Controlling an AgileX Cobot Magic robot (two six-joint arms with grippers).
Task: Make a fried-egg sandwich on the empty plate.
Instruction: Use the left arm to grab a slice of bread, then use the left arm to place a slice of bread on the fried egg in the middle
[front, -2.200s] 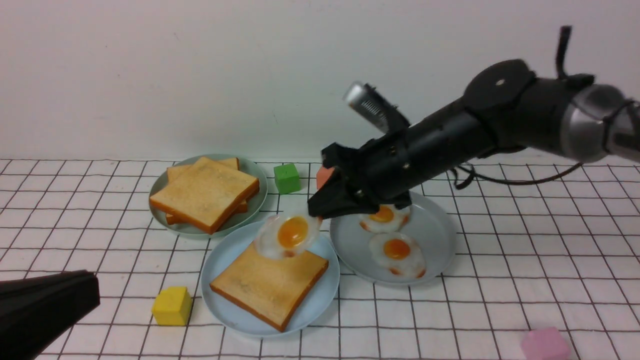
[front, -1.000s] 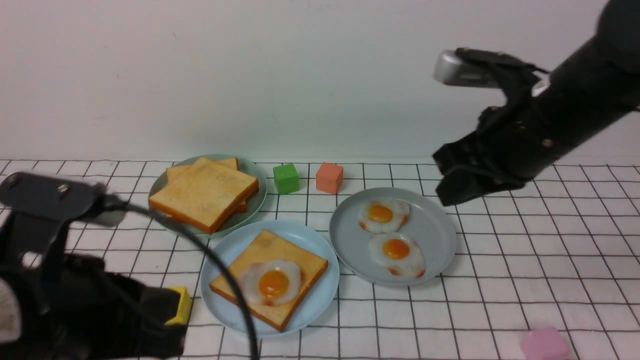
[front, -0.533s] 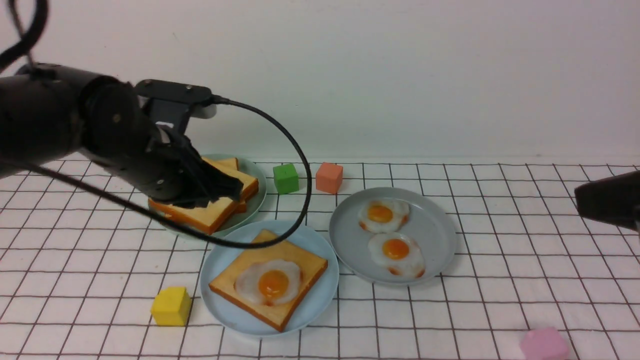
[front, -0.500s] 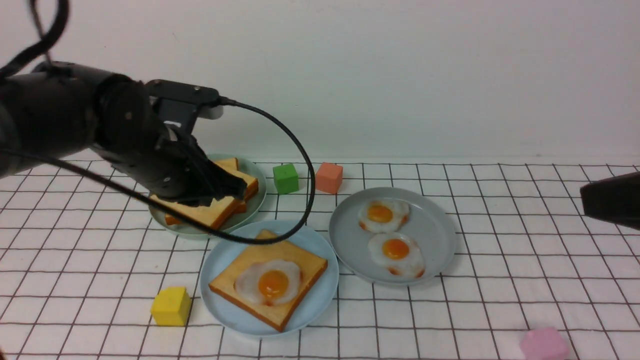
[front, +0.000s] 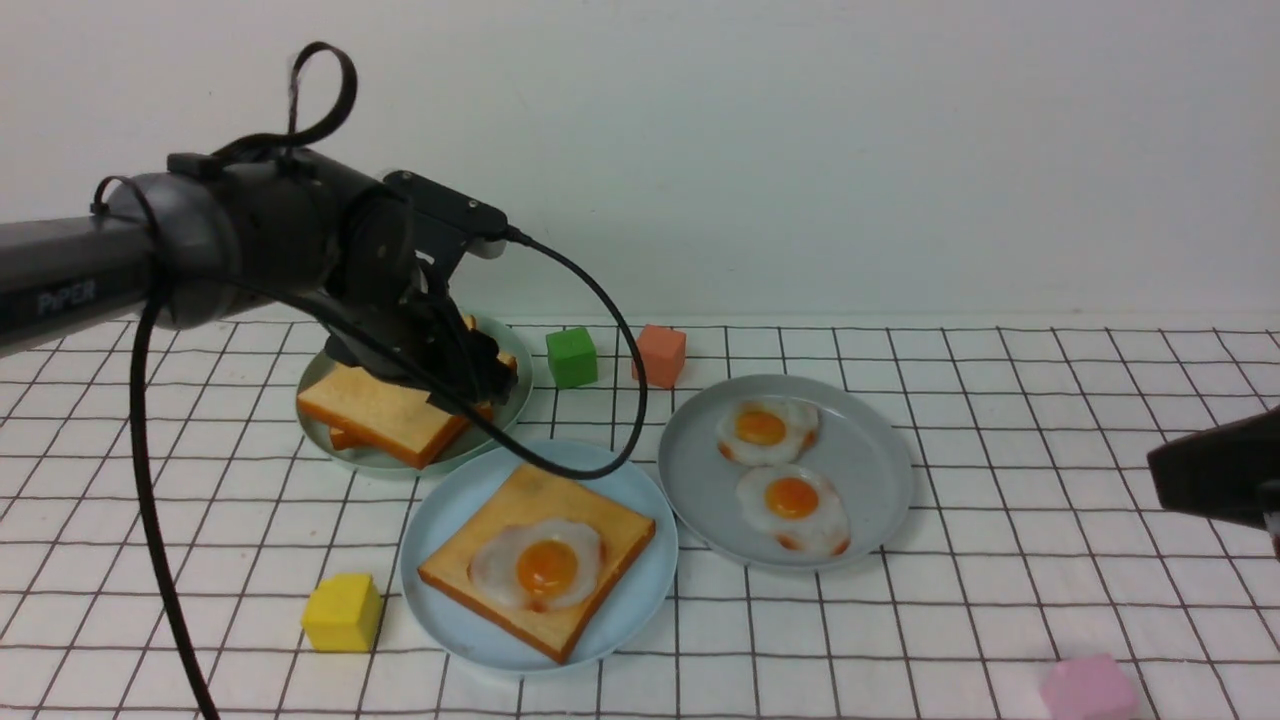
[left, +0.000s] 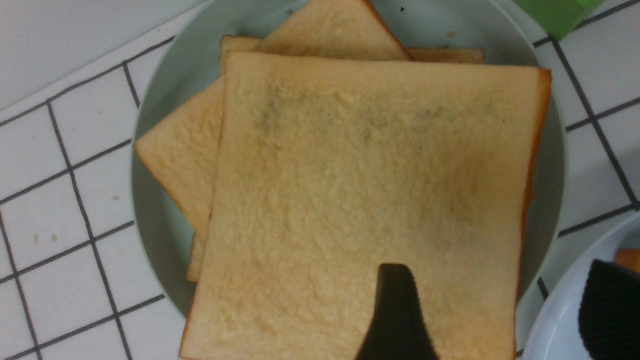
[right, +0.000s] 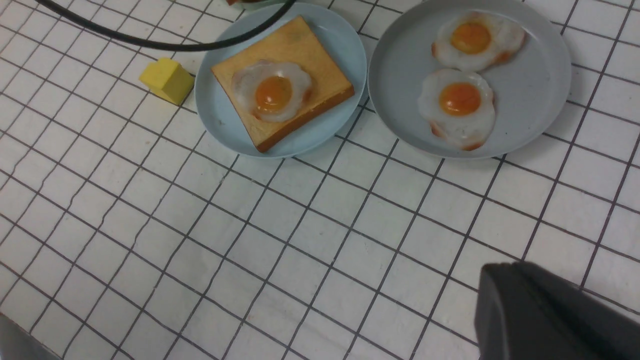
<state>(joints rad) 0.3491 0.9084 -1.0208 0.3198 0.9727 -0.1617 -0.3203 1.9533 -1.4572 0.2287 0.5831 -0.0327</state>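
The left gripper (left: 502, 282), fingers now spread wide, has moved over the stacked toast (left: 370, 175), likely for the top slice; the egg (front: 537, 565) already lies on bread. The right gripper (front: 1165, 468) is closed.

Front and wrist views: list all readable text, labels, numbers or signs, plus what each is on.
"PiPER", on the grey link of the left arm, front view.
No other word, label, number or sign can be read in the front view or either wrist view.
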